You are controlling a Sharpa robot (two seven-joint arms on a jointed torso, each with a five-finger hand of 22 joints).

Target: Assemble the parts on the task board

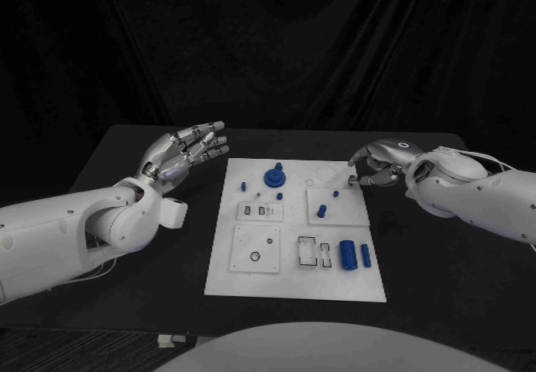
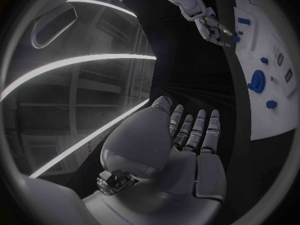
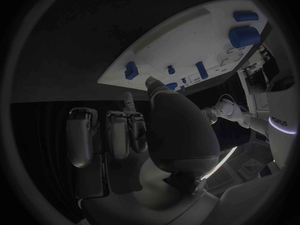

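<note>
The white task board (image 1: 296, 267) lies mid-table. On its far half stand a blue round knob (image 1: 273, 178) and small blue pegs (image 1: 321, 209); two blue cylinders (image 1: 355, 254) lie near its right front. My left hand (image 1: 184, 153) is raised off the board's far left corner, fingers apart, holding nothing; the left wrist view shows the same open palm (image 2: 181, 140). My right hand (image 1: 376, 164) hovers at the board's far right corner, thumb and a finger drawn together over the edge. Whether they pinch a small part is hidden. In the right wrist view its other fingers (image 3: 115, 135) are curled in.
The black table (image 1: 134, 155) has bare room left and right of the board. Square inset plates with slots and holes (image 1: 255, 248) cover the board's near left. Small white bits (image 1: 167, 339) show below the table's front edge.
</note>
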